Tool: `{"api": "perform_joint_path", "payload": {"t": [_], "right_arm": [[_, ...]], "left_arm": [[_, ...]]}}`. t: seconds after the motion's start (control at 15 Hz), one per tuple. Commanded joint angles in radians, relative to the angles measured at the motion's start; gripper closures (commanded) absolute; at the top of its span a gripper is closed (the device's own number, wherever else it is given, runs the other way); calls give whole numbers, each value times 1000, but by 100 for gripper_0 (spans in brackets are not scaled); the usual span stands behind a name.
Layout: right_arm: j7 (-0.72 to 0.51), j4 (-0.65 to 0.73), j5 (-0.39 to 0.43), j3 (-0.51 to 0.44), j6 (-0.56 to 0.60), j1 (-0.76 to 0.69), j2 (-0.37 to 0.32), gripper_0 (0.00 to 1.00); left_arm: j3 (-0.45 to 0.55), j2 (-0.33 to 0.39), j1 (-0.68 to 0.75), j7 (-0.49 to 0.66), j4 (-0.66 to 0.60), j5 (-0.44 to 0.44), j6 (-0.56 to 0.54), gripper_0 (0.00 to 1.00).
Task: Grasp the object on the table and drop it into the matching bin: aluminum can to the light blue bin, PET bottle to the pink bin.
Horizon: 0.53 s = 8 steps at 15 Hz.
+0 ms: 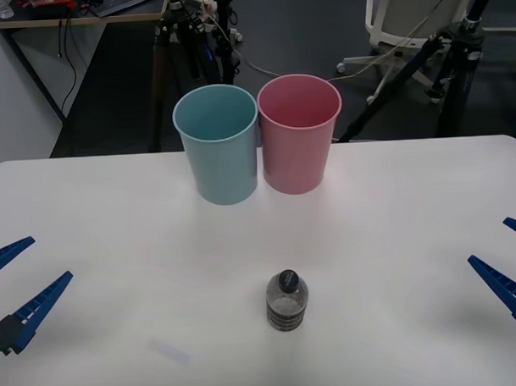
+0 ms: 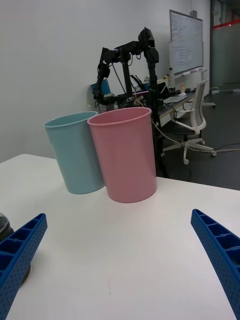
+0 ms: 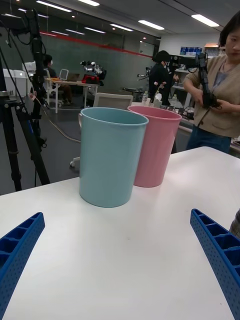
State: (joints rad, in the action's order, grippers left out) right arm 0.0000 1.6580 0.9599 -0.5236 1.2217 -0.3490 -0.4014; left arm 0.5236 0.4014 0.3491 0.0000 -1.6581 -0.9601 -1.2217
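Observation:
The PET bottle (image 1: pixel 287 300), small and clear with a black cap and a dark band, stands upright on the white table (image 1: pixel 106 215) near its front middle. Behind it, at the table's far edge, the light blue bin (image 1: pixel 216 144) and the pink bin (image 1: pixel 298 132) stand touching side by side, blue on the left. My left gripper (image 1: pixel 19 282) hovers open at the table's left side and my right gripper (image 1: pixel 508 256) open at the right side, both well apart from the bottle. The right wrist view shows both bins (image 2: pixel 125 155) and a sliver of the bottle (image 2: pixel 4 225) behind one finger.
Black tripods (image 1: pixel 181 43) and a white office chair (image 1: pixel 404 14) stand on the dark floor past the table's far edge. Wide bare tabletop lies between the bottle and the bins and on either side of the bottle.

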Motion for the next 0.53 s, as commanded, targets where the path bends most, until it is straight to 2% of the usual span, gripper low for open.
{"api": "perform_joint_path", "payload": {"t": [0.07, 0.33, 0.53], "right_arm": [[0, -26, -1, -19, -27, 19, 13, 0], [5, -35, 5, -30, -10, 38, 16, 0], [25, -35, -33, 27, -10, -1, -36, 0]], "left_arm": [[0, 0, 0, 0, 0, 0, 0, 0], [0, 0, 0, 0, 0, 0, 0, 0], [0, 0, 0, 0, 0, 0, 0, 0]]}}
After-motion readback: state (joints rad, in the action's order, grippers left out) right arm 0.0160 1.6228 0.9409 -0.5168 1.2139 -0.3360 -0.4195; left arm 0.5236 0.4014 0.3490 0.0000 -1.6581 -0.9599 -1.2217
